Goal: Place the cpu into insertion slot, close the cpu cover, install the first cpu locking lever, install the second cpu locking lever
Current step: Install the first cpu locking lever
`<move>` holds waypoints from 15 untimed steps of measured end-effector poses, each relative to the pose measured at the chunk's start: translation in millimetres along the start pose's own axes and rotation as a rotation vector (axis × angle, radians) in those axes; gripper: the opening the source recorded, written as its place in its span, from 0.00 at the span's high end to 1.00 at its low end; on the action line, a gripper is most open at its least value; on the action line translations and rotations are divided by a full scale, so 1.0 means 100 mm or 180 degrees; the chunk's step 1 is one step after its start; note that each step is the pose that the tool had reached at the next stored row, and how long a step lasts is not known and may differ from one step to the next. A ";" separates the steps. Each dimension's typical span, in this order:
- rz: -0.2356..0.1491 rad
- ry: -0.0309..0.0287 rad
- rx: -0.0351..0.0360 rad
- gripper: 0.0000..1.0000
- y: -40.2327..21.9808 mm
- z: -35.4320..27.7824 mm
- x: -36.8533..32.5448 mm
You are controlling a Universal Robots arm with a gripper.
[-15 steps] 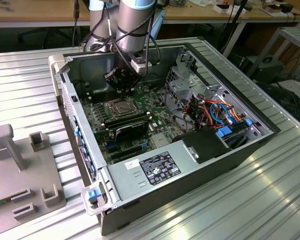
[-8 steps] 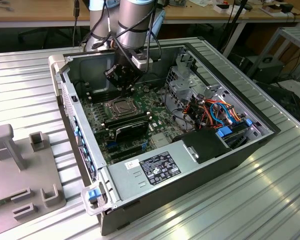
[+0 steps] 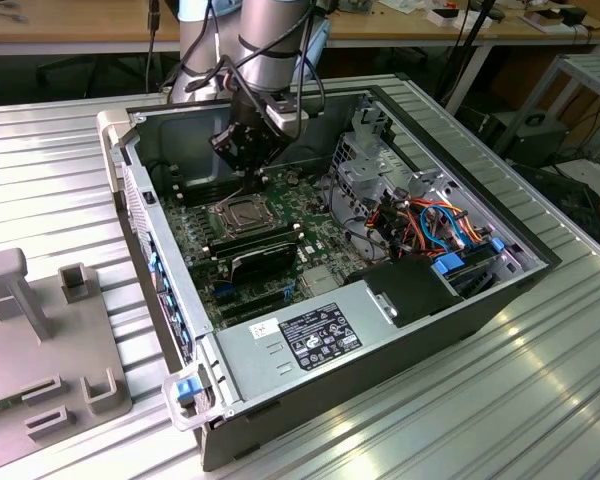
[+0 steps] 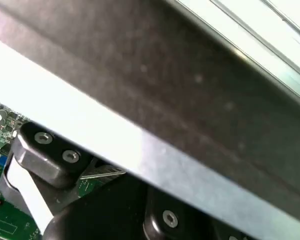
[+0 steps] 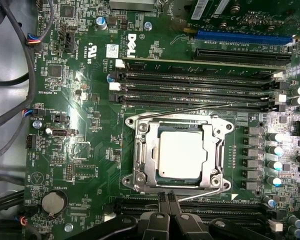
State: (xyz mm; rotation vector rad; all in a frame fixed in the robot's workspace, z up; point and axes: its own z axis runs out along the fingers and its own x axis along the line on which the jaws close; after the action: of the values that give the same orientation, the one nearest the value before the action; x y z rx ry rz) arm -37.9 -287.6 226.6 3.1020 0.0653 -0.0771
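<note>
Jaws together, the gripper [image 3: 245, 180] at the exterior view's upper centre should press the cpu locking lever [image 5: 205, 192] down evenly.

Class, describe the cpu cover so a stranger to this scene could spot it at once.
Inside the open computer case, find the green circuit board. Between its long black memory slots lies the cpu cover, a metal frame around the silver-grey cpu. Unlike those narrow slots, it is square and shiny.
</note>
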 end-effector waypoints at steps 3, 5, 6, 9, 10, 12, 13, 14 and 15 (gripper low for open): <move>0.0000 -0.0002 0.0001 0.89 0.000 -0.016 0.008; 0.0000 -0.0005 0.0001 0.89 0.001 -0.018 0.012; 0.0001 -0.0008 0.0000 0.89 0.002 -0.019 0.015; 0.0000 -0.0008 0.0000 0.89 0.002 -0.019 0.016; 0.0001 -0.0008 0.0000 0.89 0.002 -0.019 0.016; 0.0000 -0.0008 0.0000 0.89 0.002 -0.019 0.017; 0.0000 -0.0008 0.0000 0.89 0.002 -0.019 0.017; 0.0000 -0.0008 0.0000 0.89 0.002 -0.019 0.019; 0.0000 -0.0008 0.0001 0.89 0.003 -0.019 0.020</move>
State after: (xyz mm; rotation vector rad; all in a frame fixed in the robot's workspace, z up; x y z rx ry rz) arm -35.9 -287.7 228.4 3.1020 0.0651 -0.0808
